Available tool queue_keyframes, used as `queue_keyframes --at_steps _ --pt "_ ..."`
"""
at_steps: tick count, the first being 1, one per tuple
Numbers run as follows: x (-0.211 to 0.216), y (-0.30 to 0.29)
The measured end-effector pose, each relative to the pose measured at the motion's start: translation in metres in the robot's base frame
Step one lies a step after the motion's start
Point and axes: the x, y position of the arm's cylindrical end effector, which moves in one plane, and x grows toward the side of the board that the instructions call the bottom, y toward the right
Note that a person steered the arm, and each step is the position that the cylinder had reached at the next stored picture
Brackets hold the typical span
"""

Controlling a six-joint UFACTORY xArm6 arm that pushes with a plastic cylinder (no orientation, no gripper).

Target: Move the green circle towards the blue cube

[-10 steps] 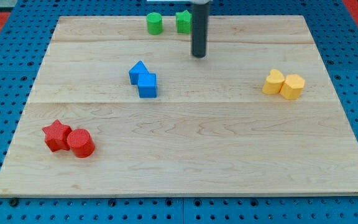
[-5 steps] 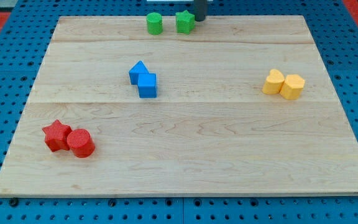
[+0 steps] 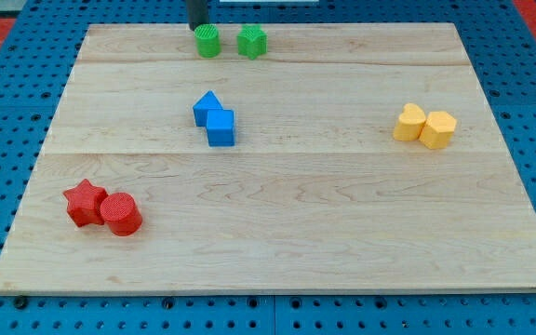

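The wooden board (image 3: 277, 233) fills most of the frame, and it lies on a blue pegboard (image 3: 7, 112). At the top edge of the frame, a little left of the centre, my tip (image 3: 198, 25) is visible as a short dark rod end. The arm has no claw, so there is nothing to open or close.

The green circle (image 3: 207, 41) sits just below my tip and slightly to its right, very close to it; I cannot tell if they touch. The green star (image 3: 251, 42) stands just beside the circle, on its right, with a small gap between them.

The blue cube (image 3: 220, 127) is in the upper middle of the board, well below the green circle. A blue triangle block (image 3: 207, 107) touches it at its upper left.

In the lower left, a red star (image 3: 85, 202) touches a red cylinder (image 3: 119, 213). At the right side, two yellow blocks (image 3: 425, 126) stand together and touch each other.
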Motion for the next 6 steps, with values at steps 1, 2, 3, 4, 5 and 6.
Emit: queue_keyframes --at_steps 1,2,3,4,5,6 --pt "0.011 0.012" --pt "0.03 0.062" --pt "0.043 0.029" --pt "0.04 0.022" --pt "0.1 0.063" --pt "0.124 0.087"
